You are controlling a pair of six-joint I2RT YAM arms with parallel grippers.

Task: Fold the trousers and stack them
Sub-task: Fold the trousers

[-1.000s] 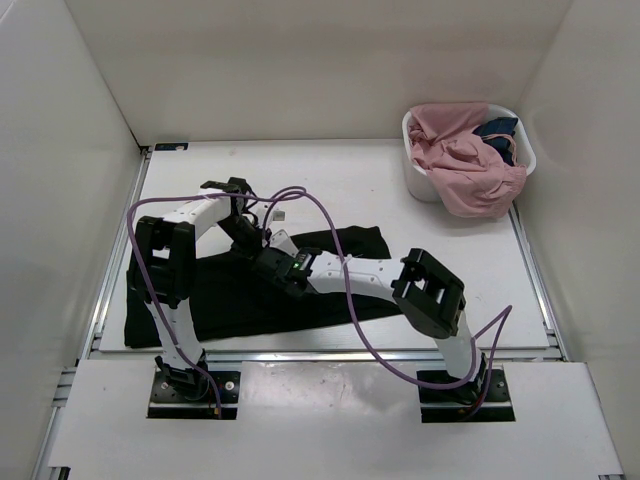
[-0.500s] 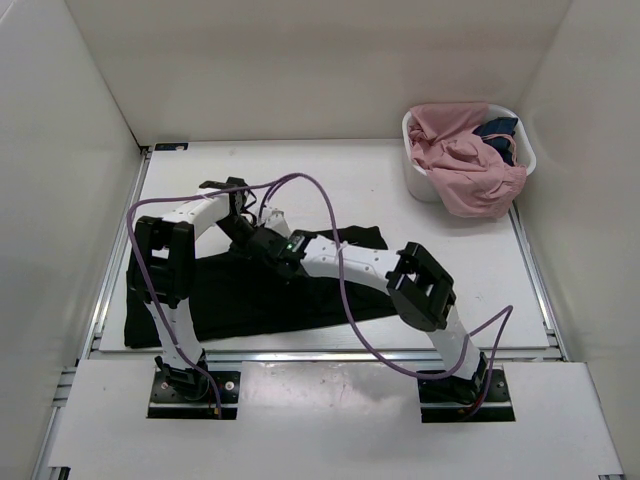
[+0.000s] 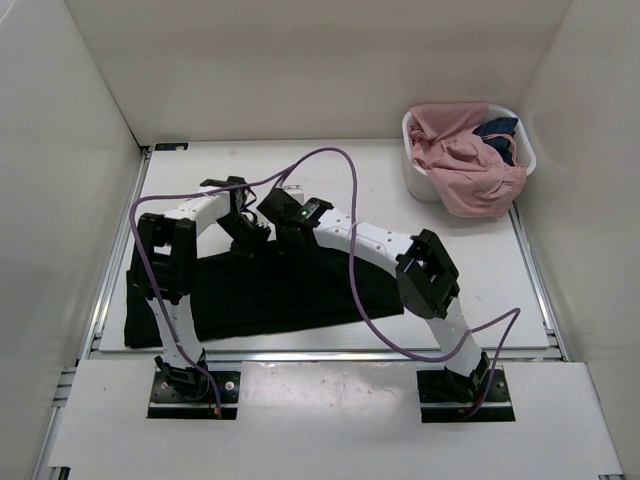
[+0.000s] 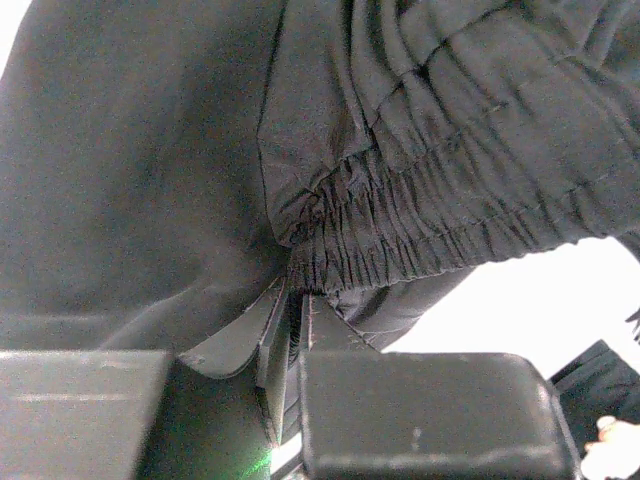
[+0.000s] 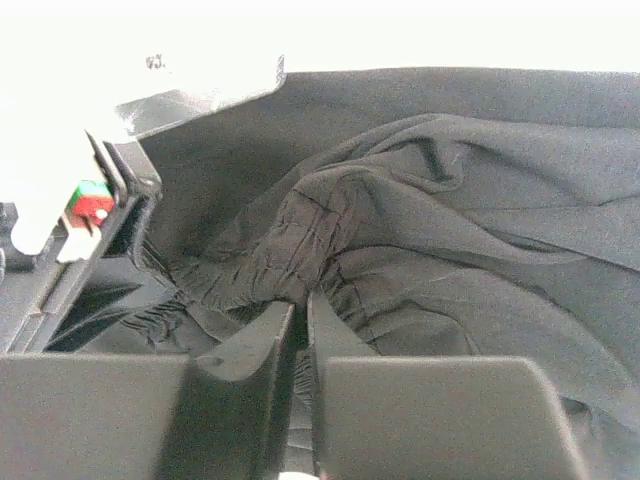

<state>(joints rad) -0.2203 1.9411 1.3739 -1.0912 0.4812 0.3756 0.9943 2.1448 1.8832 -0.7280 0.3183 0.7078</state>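
The trousers (image 3: 250,295) were spread flat on the near left part of the table (image 3: 400,160), the black fabric reaching from the left rail to just past the middle. At their far edge the waistband (image 4: 400,250) was bunched up, and both grippers were set down there, just beside each other. The left gripper (image 4: 292,300) was closed on a fold of the elastic band, and the right gripper (image 5: 297,315) was likewise pinched on a ridge of the cloth. A small dark marking (image 5: 155,62) on a white surface was too blurred to be read. At the far right, well apart from the trousers, a white basket (image 3: 420,182) was filled with a pink garment (image 3: 465,170) and a dark blue garment (image 3: 498,130).
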